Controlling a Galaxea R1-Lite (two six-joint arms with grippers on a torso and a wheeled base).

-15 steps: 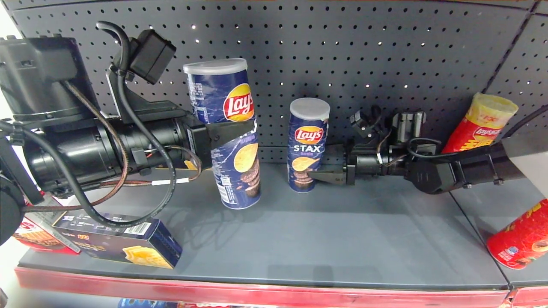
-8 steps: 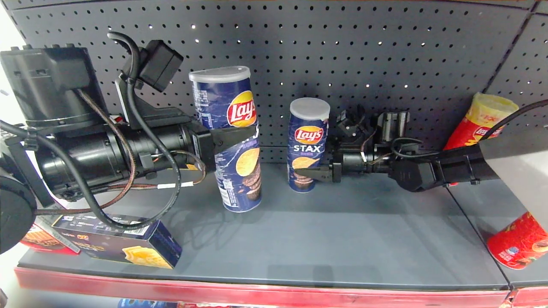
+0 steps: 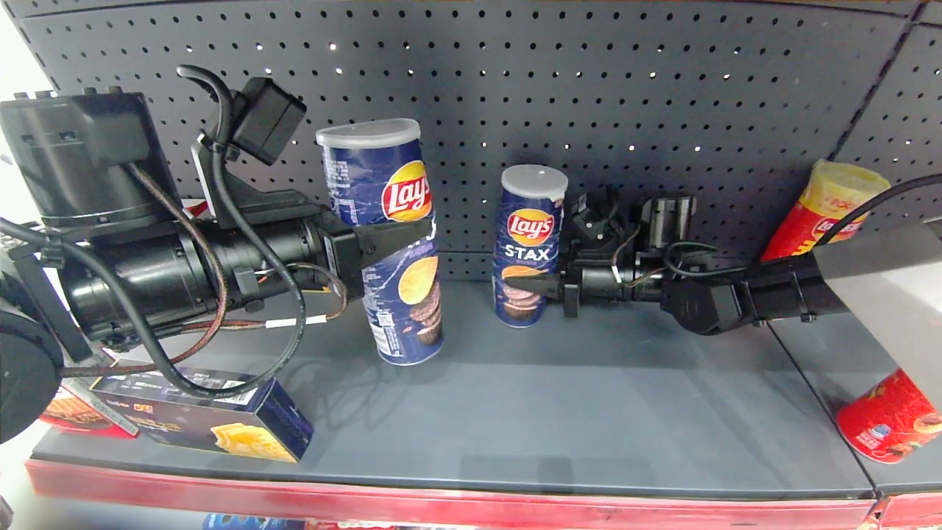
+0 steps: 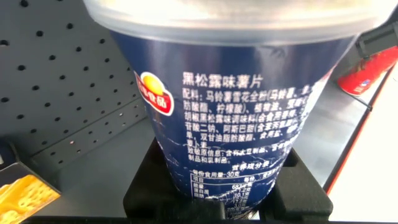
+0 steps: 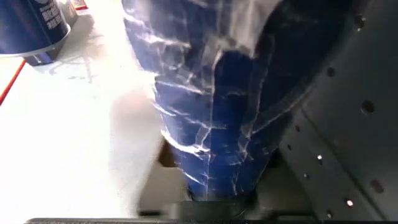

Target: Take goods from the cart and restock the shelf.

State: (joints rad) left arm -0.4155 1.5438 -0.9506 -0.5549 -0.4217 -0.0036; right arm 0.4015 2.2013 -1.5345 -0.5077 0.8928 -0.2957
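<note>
The shelf (image 3: 559, 419) has bare grey deck across its middle, out to the red front lip. A blue cracker box (image 3: 213, 419) lies at the left front edge and a red can (image 3: 887, 416) at the right. The tall blue chip can (image 3: 383, 184), clear-lidded and tilted, is clamped mid-body in the left pincer (image 3: 412, 235) near the pegboard (image 3: 662, 88). Beside it, the short blue chip can (image 3: 528, 228) stands upright, clamped low by the right pincer (image 3: 524, 285).

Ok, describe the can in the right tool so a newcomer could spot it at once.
On the grey shelf, against the pegboard, look mid-shelf. The blue chips can is upright there, gripped low by the right tool; its blue twin in the left tool is tilted, and the far-right cans are red.
</note>
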